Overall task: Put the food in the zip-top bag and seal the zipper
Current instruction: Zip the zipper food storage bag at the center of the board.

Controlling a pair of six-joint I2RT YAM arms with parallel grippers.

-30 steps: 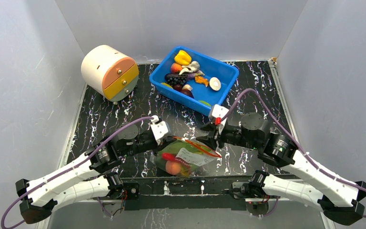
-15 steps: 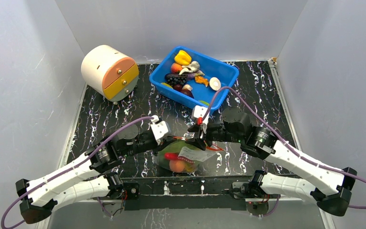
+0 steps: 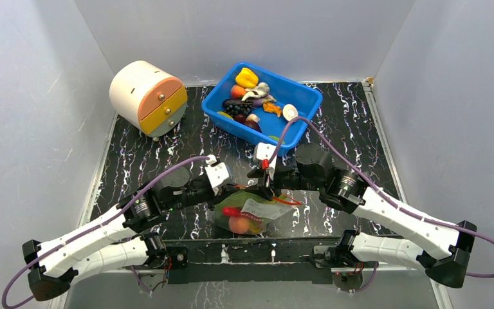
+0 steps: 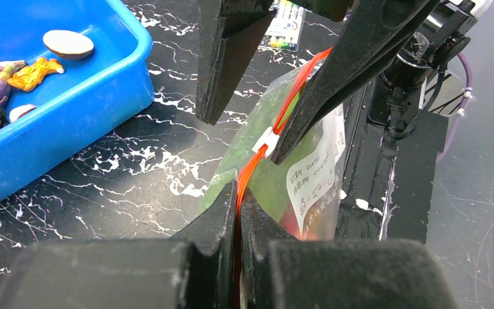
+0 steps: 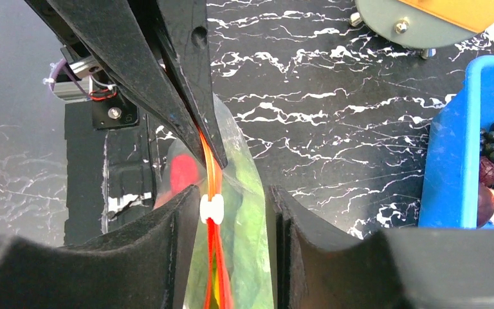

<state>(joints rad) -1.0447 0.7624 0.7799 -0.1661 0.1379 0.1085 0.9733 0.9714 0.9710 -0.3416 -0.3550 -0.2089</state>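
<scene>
At the near edge of the table, just in front of both grippers, the zip-top bag [image 3: 252, 217] hangs from the left gripper above the black, white-veined table [image 3: 135, 161], close to the black rail [image 3: 251, 252] where the arms are bolted. Through its clear skin show a red chili [image 3: 230, 210], an orange-pink peach [image 3: 235, 225] and green leaves.

The left gripper [image 4: 238, 207] is pinched fully closed on the zipper [image 4: 247, 175], holding the orange-red strip taut and raised off the table. Directly ahead of it along the strip, the right gripper [image 4: 241, 138] faces it with jaws partly apart, straddling the zipper. A small white slider [image 5: 211, 208] sits between its fingers, against one and clear of the other. It is not clamped on anything.

Beyond the right gripper, towards the back of the table, stands a blue bin [image 3: 301, 102] with more toy food in it. Beyond the left gripper, well apart at the far left corner, is a round white drawer chest [image 3: 146, 96] with an orange and a yellow drawer front. Plain pale grey walls [image 3: 244, 32] close the table in at the back and on both sides.
</scene>
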